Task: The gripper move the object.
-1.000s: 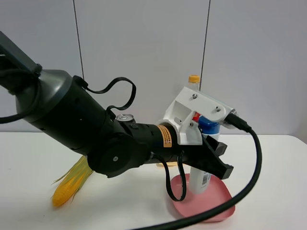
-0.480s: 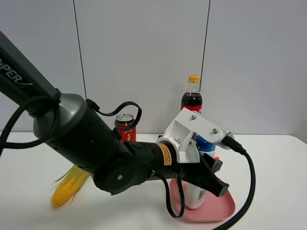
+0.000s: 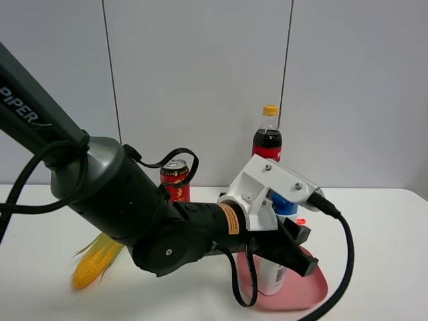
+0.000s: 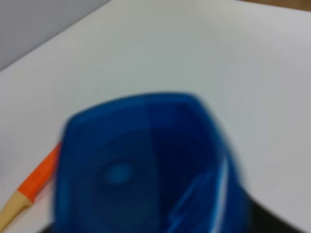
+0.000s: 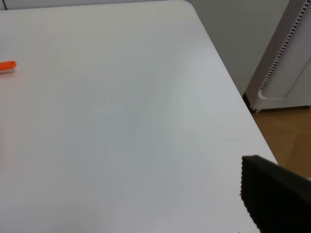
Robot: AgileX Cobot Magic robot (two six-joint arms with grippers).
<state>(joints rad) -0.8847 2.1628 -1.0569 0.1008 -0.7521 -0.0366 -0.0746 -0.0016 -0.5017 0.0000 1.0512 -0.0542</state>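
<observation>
The white bottle (image 3: pixel 270 275) with a blue cap (image 3: pixel 286 204) stands upright on the pink plate (image 3: pixel 313 289) at the front right of the table. My left gripper (image 3: pixel 295 249), a black claw on a white bracket, is closed around the bottle's upper body just under the cap. In the left wrist view the blue cap (image 4: pixel 146 167) fills the picture, blurred and very close. Of my right gripper only one black finger (image 5: pixel 273 198) shows, over bare table near the right edge.
A cola bottle with a yellow cap (image 3: pixel 267 136) and a red can (image 3: pixel 175 180) stand at the back. A corn cob (image 3: pixel 99 258) lies front left. A small orange-tipped item (image 3: pixel 301 221) lies behind the plate. The table edge (image 5: pixel 228 92) drops to the floor.
The left arm has lowered, bringing the bottle down from above the plate to stand on it. The cola bottle and can are now uncovered behind the arm.
</observation>
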